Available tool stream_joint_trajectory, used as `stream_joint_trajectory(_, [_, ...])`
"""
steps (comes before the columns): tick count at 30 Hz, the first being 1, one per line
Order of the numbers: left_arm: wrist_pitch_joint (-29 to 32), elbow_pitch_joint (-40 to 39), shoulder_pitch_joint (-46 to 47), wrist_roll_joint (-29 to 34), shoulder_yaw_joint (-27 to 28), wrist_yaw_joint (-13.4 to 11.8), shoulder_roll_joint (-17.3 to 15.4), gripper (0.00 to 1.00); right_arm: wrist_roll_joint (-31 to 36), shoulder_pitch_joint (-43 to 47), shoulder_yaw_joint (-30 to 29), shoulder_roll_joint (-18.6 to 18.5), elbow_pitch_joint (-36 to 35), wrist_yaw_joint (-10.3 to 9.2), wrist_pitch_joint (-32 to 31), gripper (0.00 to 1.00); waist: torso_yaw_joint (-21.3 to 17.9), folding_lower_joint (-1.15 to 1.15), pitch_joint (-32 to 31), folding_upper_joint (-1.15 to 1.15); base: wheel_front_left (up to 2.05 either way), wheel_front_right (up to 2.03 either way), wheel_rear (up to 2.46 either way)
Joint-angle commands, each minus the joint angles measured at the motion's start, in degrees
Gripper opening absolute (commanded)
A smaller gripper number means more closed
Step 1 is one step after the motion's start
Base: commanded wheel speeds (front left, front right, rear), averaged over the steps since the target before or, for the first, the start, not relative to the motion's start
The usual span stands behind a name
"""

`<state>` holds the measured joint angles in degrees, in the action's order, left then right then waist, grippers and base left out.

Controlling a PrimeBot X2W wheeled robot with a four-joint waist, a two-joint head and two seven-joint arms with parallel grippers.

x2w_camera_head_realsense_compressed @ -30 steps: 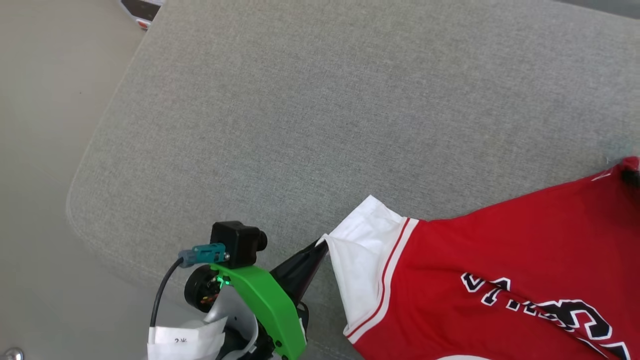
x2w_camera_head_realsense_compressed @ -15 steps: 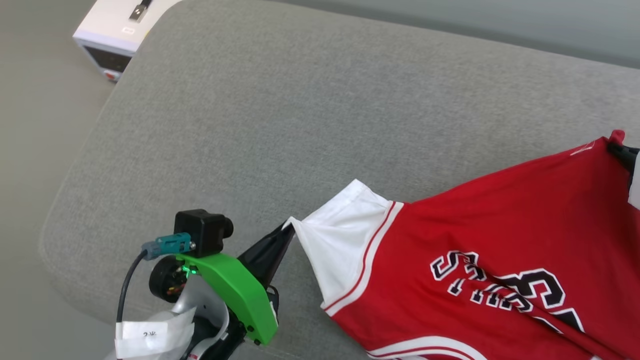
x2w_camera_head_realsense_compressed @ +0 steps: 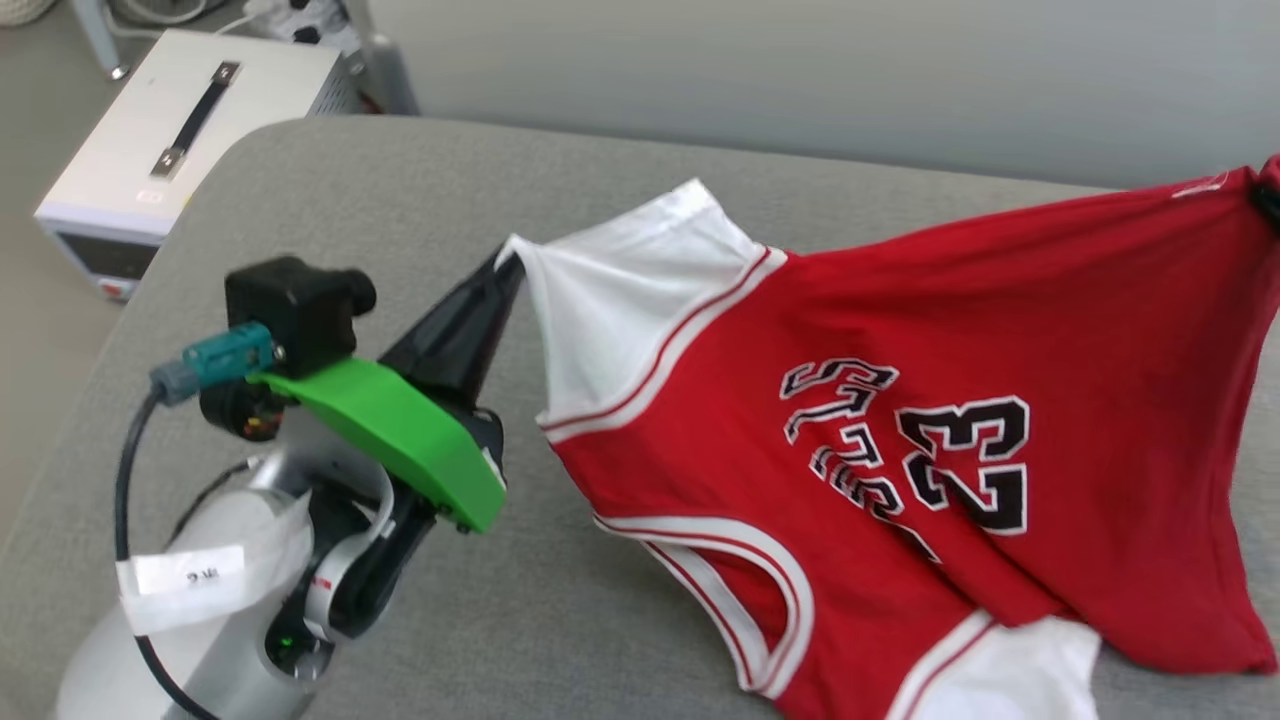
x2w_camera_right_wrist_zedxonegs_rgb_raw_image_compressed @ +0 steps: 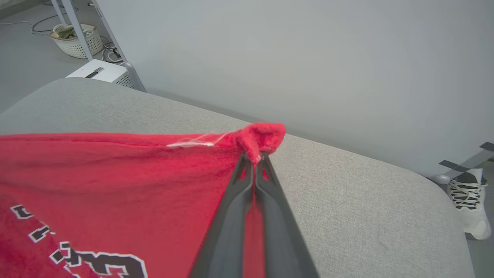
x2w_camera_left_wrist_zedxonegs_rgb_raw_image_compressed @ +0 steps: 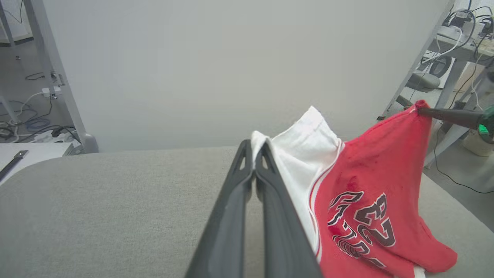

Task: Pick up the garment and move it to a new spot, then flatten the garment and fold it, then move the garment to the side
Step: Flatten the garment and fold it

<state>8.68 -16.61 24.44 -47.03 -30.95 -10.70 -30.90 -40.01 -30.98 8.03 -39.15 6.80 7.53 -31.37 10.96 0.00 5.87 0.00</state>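
Two fingertip pinches are carrying the garment [x2w_camera_head_realsense_compressed: 900, 320], its lower end resting on the grey cushion [x2w_camera_head_realsense_compressed: 300, 180] | RISK: spreading the arms wider could be pulling a small tuft free; dragging may be bunching the fabric | POSE: left gripper [x2w_camera_head_realsense_compressed: 508, 265] is clamping the white sleeve [x2w_camera_head_realsense_compressed: 620, 290], fingers angling upward; right gripper [x2w_camera_right_wrist_zedxonegs_rgb_raw_image_compressed: 254, 158] is clamping a red corner [x2w_camera_right_wrist_zedxonegs_rgb_raw_image_compressed: 262, 137], raised.

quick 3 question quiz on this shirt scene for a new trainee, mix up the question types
1. True or false: the left gripper is shut on the white sleeve of the garment.
2. Where does the right gripper hold the garment? A) a red corner B) the neckline C) the printed number
3. Fill in: the number printed on the garment is ___.

Key: 1 true; 2 A; 3 23
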Motion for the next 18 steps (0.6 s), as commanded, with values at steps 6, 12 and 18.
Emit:
stream_joint_trajectory(6, [-0.9, 0.0, 6.0, 1.5, 2.9, -0.9, -0.3, 0.00, 1.7, 1.0, -2.3, 1.3, -4.6, -0.04, 1.1, 0.00, -7.1, 0.00, -5.7, 0.00, 0.00, 0.00, 0.00])
stream_joint_trajectory(12, [-2.6, -0.9, 10.3, 3.6, 5.8, -2.9, -0.4, 0.00, 3.8, 1.2, -4.4, 2.8, -9.2, -0.04, 0.2, 0.00, -10.3, 0.00, -7.0, 0.00, 0.00, 0.00, 0.00])
stream_joint_trajectory(18, [-3.3, -0.8, 14.7, 4.8, 7.3, -3.1, -0.5, 0.00, 5.5, 0.7, -6.5, 4.3, -13.0, -0.04, -0.1, 0.00, -12.1, 0.00, -6.9, 0.00, 0.00, 0.00, 0.00])
